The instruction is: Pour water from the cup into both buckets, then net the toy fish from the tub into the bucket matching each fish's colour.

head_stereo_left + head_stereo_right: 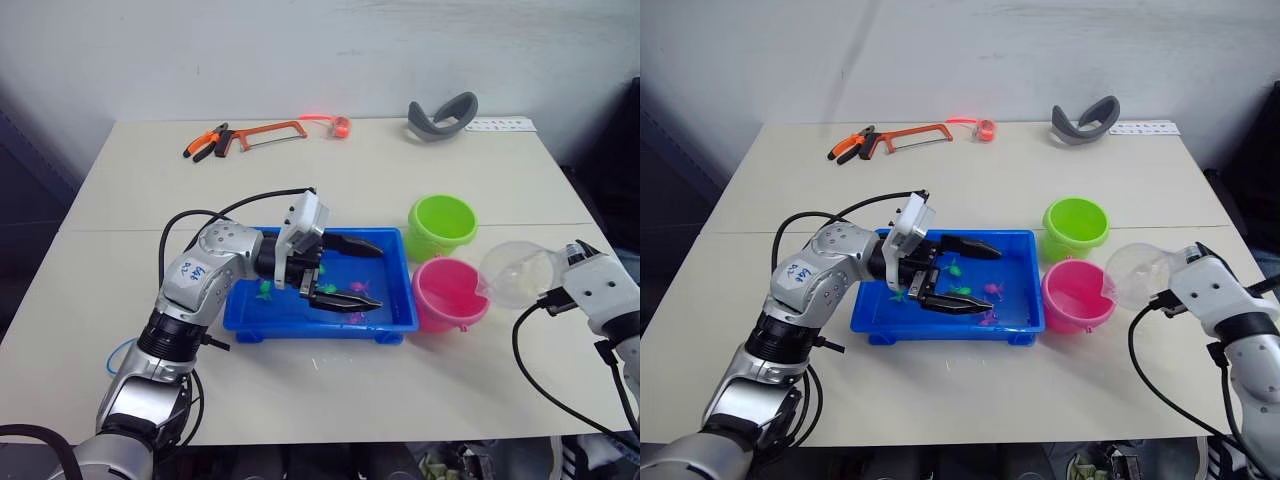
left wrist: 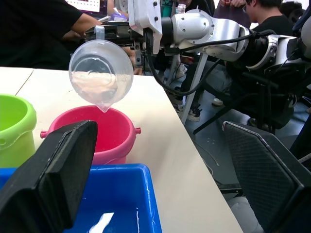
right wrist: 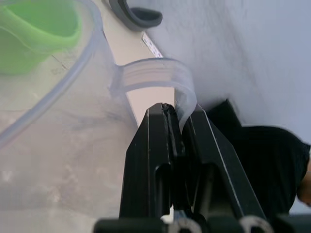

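The blue tub point(image 1: 300, 325) sits mid-table with tiny green fish point(image 1: 265, 290) and pink fish point(image 1: 358, 288) in it. My left gripper point(image 1: 378, 277) hovers open over the tub, with its fingers point(image 2: 53, 179) spread wide. To the tub's right stand the lime green bucket point(image 1: 441, 224) and, nearer, the pink bucket point(image 1: 448, 292). My right gripper point(image 3: 176, 114) is shut on the handle of the clear cup point(image 1: 520, 272). The cup is tipped on its side, with its pour lip point(image 2: 103, 108) just above the pink bucket's right rim.
At the table's far edge lie an orange hacksaw point(image 1: 265, 133), orange-handled pliers point(image 1: 205, 143), a small orange-red item point(image 1: 340, 125) and a grey curved piece point(image 1: 442, 117). The table's right edge runs well away from the pink bucket, with people and chairs beyond it.
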Robot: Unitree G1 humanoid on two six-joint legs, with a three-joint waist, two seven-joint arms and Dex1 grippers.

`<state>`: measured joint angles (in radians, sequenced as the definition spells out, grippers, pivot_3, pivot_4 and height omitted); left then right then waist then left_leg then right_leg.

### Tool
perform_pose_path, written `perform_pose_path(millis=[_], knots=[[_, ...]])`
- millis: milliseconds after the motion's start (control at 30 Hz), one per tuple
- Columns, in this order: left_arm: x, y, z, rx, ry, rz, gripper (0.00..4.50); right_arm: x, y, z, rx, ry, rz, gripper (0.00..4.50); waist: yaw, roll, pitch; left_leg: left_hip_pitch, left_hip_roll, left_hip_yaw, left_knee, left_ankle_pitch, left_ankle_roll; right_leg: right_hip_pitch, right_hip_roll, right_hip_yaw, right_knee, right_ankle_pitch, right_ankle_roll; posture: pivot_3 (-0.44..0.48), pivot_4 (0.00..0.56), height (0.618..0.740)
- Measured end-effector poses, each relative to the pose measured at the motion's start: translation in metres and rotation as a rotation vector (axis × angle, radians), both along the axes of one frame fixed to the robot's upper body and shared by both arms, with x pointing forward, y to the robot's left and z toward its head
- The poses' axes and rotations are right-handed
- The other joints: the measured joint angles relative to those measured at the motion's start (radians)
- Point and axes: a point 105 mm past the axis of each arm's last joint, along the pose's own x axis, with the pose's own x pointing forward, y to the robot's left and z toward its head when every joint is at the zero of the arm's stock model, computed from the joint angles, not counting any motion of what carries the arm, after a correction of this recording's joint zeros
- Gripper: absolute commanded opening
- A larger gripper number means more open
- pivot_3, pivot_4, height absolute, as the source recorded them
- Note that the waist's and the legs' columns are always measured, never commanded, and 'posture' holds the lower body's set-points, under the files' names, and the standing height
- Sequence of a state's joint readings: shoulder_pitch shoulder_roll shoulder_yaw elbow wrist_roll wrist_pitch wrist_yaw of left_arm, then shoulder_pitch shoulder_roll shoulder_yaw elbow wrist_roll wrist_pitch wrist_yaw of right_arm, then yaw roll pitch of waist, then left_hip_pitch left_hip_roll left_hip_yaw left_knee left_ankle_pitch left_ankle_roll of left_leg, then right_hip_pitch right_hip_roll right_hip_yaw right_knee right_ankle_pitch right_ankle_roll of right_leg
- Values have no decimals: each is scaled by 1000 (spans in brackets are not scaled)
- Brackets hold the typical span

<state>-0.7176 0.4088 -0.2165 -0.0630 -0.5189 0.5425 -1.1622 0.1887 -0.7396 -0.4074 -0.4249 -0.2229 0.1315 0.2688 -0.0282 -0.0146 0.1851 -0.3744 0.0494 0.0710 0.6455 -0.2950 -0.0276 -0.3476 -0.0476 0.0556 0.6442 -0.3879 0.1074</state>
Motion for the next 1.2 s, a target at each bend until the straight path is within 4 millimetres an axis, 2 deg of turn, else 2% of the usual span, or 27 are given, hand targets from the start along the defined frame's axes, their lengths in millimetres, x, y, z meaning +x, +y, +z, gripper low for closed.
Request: perform_pose_path(millis=[267, 433, 533, 733, 967, 1067, 1200], knots=[[1, 0, -1, 4, -3, 4, 4500, 12, 23, 21, -298, -63, 61, 20, 1, 0, 0, 0, 0, 1, 1, 0, 0, -1, 0, 1, 1, 0, 0, 0, 150, 740], [0, -1, 0, 2, -3, 4, 4500, 14, 29, 28, -334, -94, 72, 20, 1, 0, 0, 0, 0, 1, 1, 0, 0, -1, 0, 1, 2, 0, 0, 0, 150, 740], [1, -1, 0, 2, -4, 4, 4500, 15, 28, 24, -256, -87, 64, 20, 1, 0, 0, 0, 1, 1, 1, 0, 0, -1, 0, 1, 2, 0, 0, 0, 150, 740], [1, -1, 0, -2, -13, 6, 4500, 14, 17, 7, 31, -35, 45, 20, 1, -1, 0, 0, 2, 2, 2, 0, 0, -1, 0, 1, 3, 0, 0, 0, 150, 740], [4, 0, -1, -6, -3, 20, 4500, 11, -2, -4, 300, -29, -39, 20, 1, -1, 0, 0, 2, 2, 2, 0, 0, -2, 0, 2, 4, 0, 0, 0, 150, 740], [15, -2, -1, -46, 29, 75, 4500, 18, -8, 5, 408, -55, -54, 20, -1, -1, 0, 0, 2, 6, 3, 0, 0, -5, 0, 5, 8, 0, 0, 0, 150, 740], [24, -6, 4, -78, 24, 120, 4500, 33, -14, 22, 439, -96, -56, 20, -1, -1, 0, -1, 2, 8, 3, 0, 0, -8, 1, 6, 10, 0, 0, 0, 150, 740]])
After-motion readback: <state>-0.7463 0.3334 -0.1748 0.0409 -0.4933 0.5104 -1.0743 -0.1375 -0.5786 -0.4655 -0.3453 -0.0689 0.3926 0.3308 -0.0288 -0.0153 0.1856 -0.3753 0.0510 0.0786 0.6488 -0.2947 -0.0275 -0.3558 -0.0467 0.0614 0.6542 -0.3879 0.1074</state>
